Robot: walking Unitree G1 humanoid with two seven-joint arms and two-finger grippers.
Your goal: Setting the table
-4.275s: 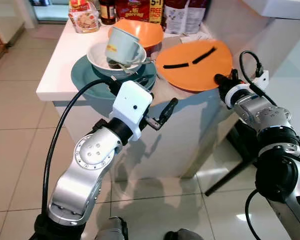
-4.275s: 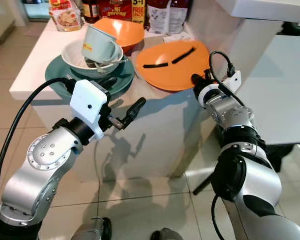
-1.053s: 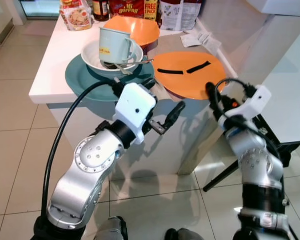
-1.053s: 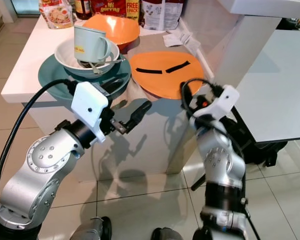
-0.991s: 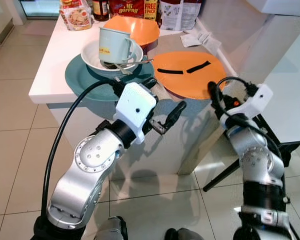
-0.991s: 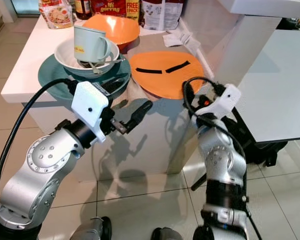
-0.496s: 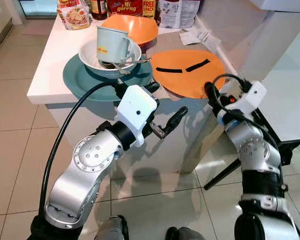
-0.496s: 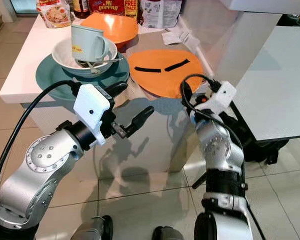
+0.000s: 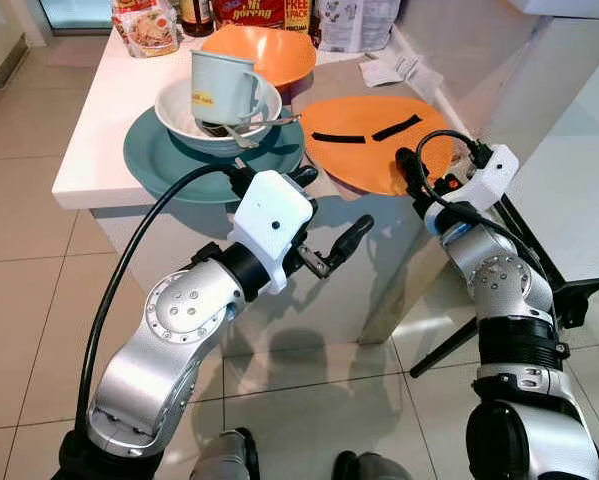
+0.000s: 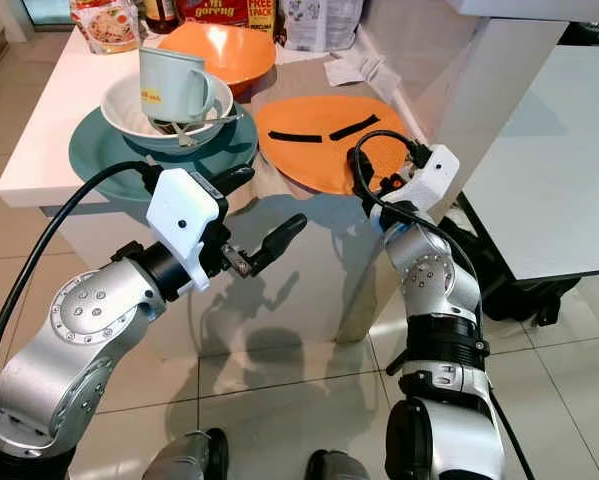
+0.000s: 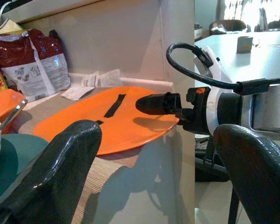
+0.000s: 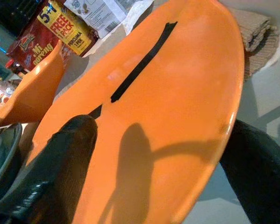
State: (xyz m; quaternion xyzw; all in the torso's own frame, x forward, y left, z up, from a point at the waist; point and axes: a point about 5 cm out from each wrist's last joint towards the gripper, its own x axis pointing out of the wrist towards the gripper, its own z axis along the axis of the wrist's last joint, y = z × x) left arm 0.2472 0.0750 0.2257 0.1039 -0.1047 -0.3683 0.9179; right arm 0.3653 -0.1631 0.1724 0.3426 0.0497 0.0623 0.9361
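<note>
A flat, glossy orange plate (image 9: 374, 135) with two black strips on its face lies at the near right corner of the white tabletop (image 9: 99, 110), partly on a beige ribbed mat (image 12: 259, 32) and overhanging the edge. The right gripper (image 12: 154, 158) is at that overhanging rim, its two black fingers (image 12: 67, 154) spread apart with one above the plate's surface and the other beyond its edge; whether they touch the plate cannot be told. The left gripper (image 11: 154, 168) hovers in front of the tabletop's front edge, below the dishes, its rounded glossy fingers (image 11: 60, 163) wide apart and holding nothing. Just left of the orange plate sits a round teal plate (image 9: 169, 160) carrying a white bowl (image 9: 184, 115); a pale green mug (image 9: 219, 85) leans inside the bowl beside metal cutlery (image 9: 264, 125). Behind them stands a deep orange bowl (image 9: 269, 50), with crinkled snack packets (image 9: 259, 12) along the far edge.
</note>
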